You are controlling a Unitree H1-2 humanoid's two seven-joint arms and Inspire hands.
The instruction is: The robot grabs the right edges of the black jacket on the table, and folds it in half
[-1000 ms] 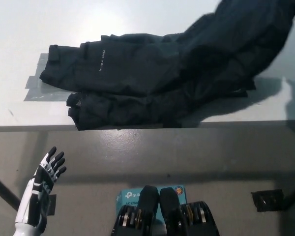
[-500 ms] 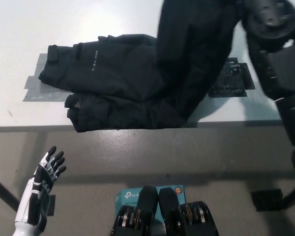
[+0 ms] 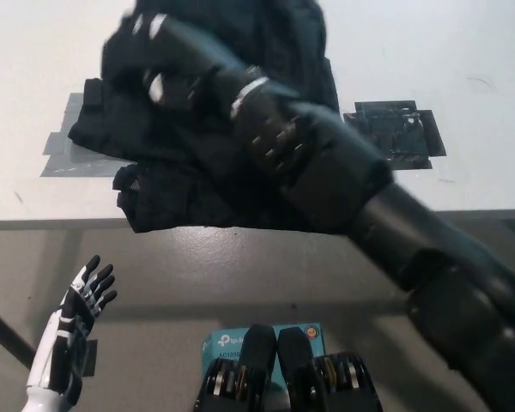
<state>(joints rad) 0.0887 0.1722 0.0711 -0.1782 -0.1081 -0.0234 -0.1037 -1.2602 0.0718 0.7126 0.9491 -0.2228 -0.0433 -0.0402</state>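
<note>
The black jacket [image 3: 197, 184] lies on the white table [image 3: 463, 69], bunched toward the left, with its right half carried over its left half. My black right arm reaches across from the bottom right. At the jacket's upper left, my right hand [image 3: 167, 60] is blurred by motion and shut on the lifted cloth. The arm hides much of the jacket's middle. My white left hand [image 3: 75, 330] rests open at the lower left, below the table's front edge.
A dark taped patch [image 3: 395, 133] lies bare on the table to the right of the jacket. Grey tape [image 3: 60, 150] shows under the jacket's left end. The table's front edge [image 3: 463, 216] runs across mid-picture. A blue box [image 3: 232, 342] sits on the floor below.
My right hand has swept from the upper right to the upper left, carrying the jacket's right half over its left half. The dark patch is uncovered. My left hand has stayed still.
</note>
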